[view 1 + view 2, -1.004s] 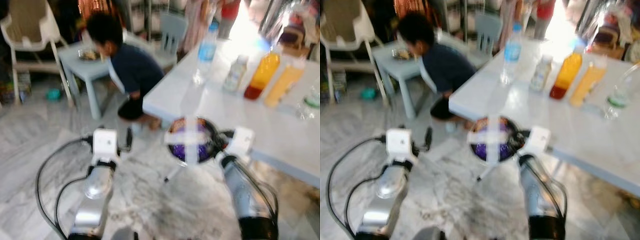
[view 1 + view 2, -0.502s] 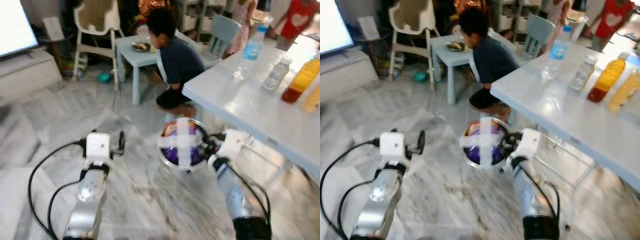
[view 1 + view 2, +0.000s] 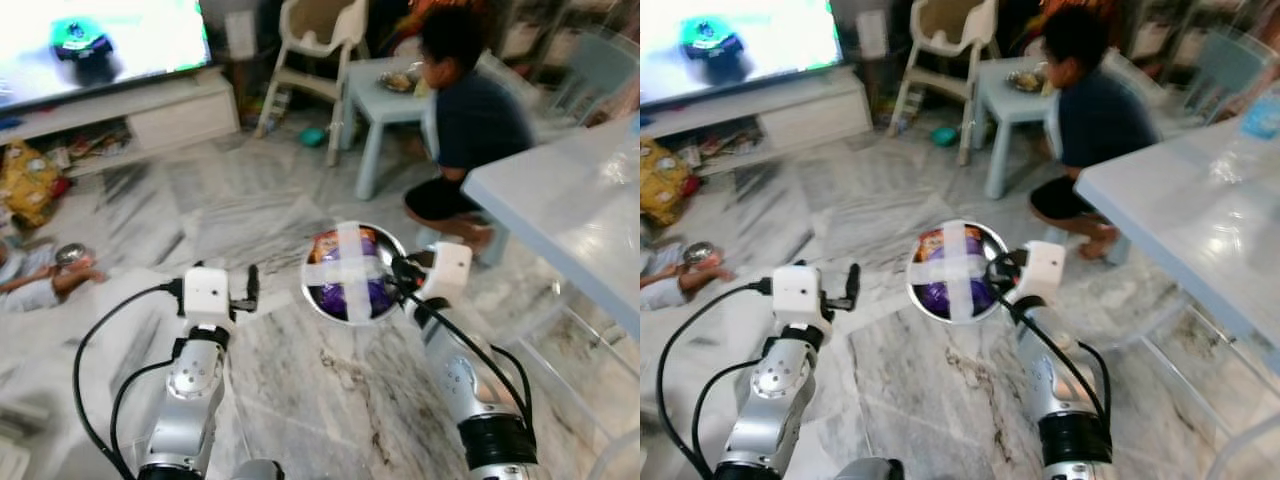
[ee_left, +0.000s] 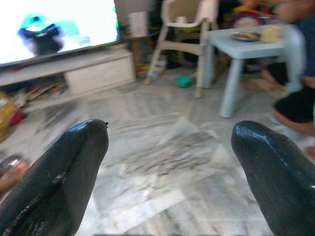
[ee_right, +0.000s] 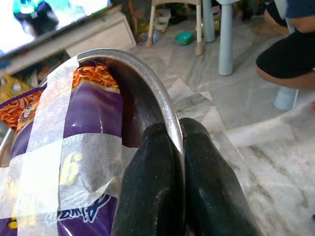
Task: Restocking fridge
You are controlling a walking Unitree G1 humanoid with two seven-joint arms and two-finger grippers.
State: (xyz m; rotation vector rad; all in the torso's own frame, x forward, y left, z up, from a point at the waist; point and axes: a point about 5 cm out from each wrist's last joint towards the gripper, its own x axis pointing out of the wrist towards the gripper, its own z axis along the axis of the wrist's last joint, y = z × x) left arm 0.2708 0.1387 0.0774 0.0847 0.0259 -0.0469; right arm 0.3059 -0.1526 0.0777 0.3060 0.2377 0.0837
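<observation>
A steel bowl (image 3: 350, 272) holds a purple noodle packet (image 5: 74, 147) strapped in with a cross of white tape. My right gripper (image 3: 398, 273) is shut on the bowl's rim, one black finger (image 5: 147, 191) inside and one outside, carrying it in the air over the marble floor. My left gripper (image 3: 248, 290) is held out level at the left of the bowl, open, with nothing between its fingers (image 4: 59, 177).
A person (image 3: 470, 120) crouches at a small blue table (image 3: 385, 85) ahead. A white table (image 3: 570, 200) stands at the right. A high chair (image 3: 310, 50), a lit TV (image 3: 90, 40) on a low cabinet and a person sitting on the floor (image 3: 45, 275) are at the left.
The camera has swung left: the white table with bottles slid off to the right and the TV came into view. Both arms keep their pose, the bowl still held.
</observation>
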